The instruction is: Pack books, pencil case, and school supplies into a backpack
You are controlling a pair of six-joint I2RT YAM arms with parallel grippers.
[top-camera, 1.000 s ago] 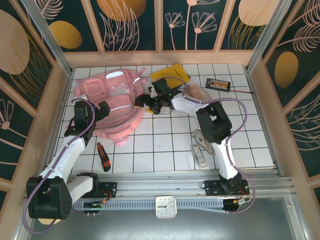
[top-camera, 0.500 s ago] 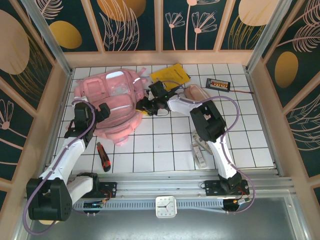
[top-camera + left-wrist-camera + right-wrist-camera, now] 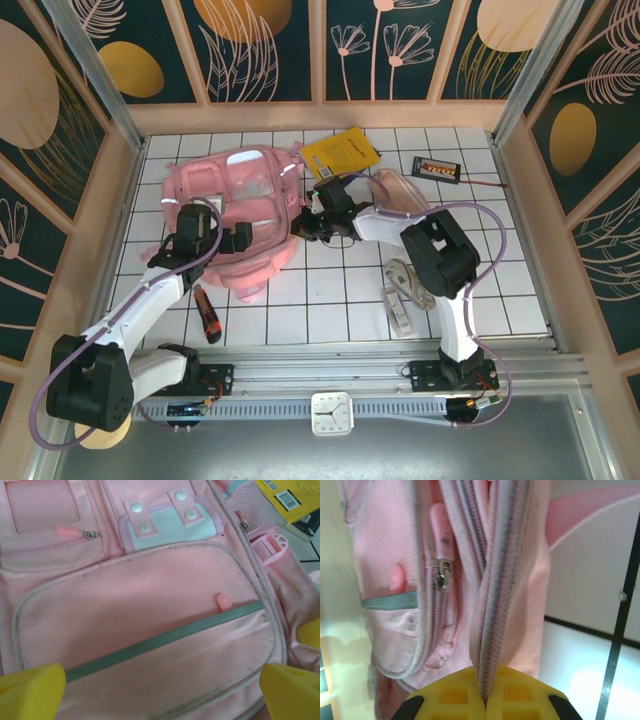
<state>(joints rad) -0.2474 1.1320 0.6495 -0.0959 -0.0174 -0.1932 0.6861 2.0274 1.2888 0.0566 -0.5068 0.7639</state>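
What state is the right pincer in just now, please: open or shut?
The right pincer is shut: its yellow pads pinch a zipper-edged fold of the backpack.

The backpack (image 3: 150, 610) is soft matt woven cloth, finely meshed in front, on a glossy tiled table (image 3: 330, 300).

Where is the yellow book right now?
In the top view, the yellow book lies toward the back, between the pink backpack and the small black box.
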